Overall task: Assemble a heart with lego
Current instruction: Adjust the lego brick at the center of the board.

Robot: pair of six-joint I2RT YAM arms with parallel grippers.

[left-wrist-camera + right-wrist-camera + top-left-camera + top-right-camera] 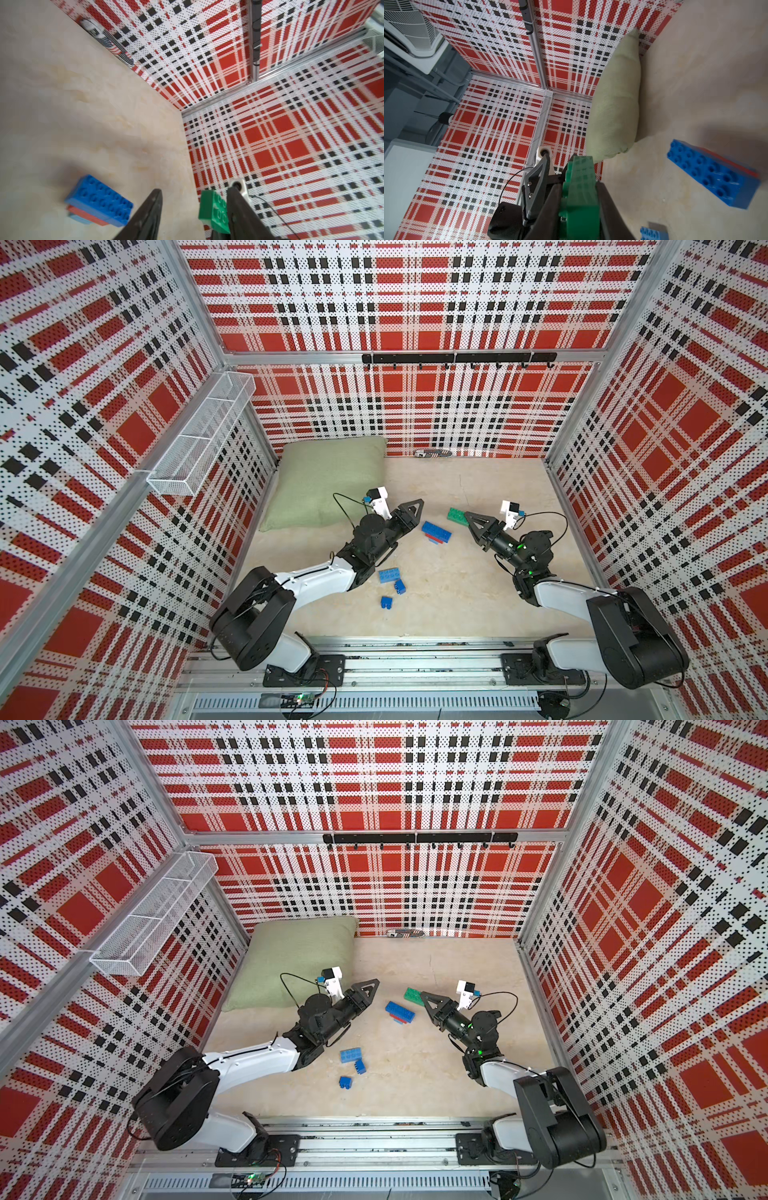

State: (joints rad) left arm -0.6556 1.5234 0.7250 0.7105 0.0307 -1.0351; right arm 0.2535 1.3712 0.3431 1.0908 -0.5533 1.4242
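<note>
Early going, by the look: heart (436, 532) so far only a blue-over-red stack at the middle of the desk (457, 605), green brick (455, 515) clamped in right hand (468, 517) just beside it, left hand (417, 504) parted and empty, three loose blue bricks (389, 575) unplaced.

Glossy plastic green brick (579, 187) — matt woven-cloth pillow (616, 99) — smooth tabletop (695, 72).
</note>
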